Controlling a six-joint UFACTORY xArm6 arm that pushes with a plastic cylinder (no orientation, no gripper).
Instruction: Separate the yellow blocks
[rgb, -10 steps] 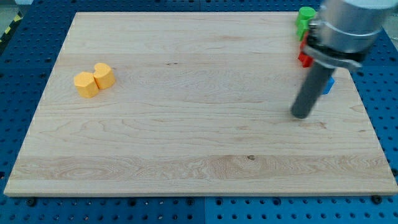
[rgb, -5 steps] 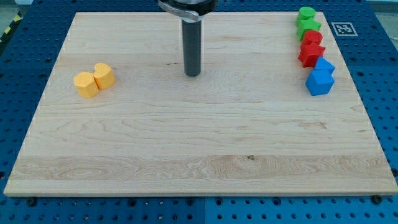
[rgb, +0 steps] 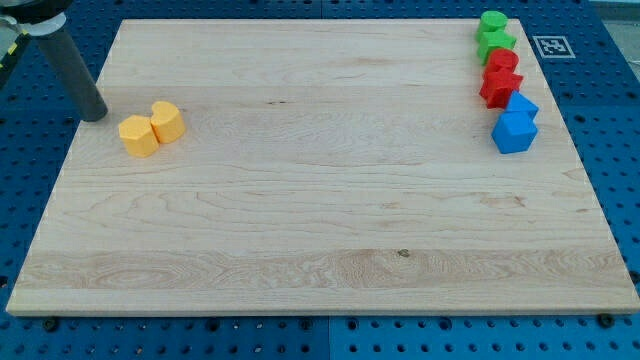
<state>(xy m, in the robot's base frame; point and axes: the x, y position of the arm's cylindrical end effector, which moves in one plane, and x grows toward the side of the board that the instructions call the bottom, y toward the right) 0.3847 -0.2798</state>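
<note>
Two yellow blocks sit touching at the view's left on the wooden board (rgb: 320, 220): a yellow block with flat faces (rgb: 138, 136) on the left and a rounder yellow cylinder-like block (rgb: 167, 121) just up and right of it. My tip (rgb: 95, 115) stands at the board's left edge, a short way left and slightly above the left yellow block, not touching it.
At the view's top right, a column of blocks runs down the board's right edge: two green blocks (rgb: 493, 35), two red blocks (rgb: 500, 80), then two blue blocks (rgb: 515, 125). A marker tag (rgb: 552, 46) lies off the board's right corner.
My tip has swept from the right side of the board across the top middle to the left edge beside the yellow blocks. No block has moved.
</note>
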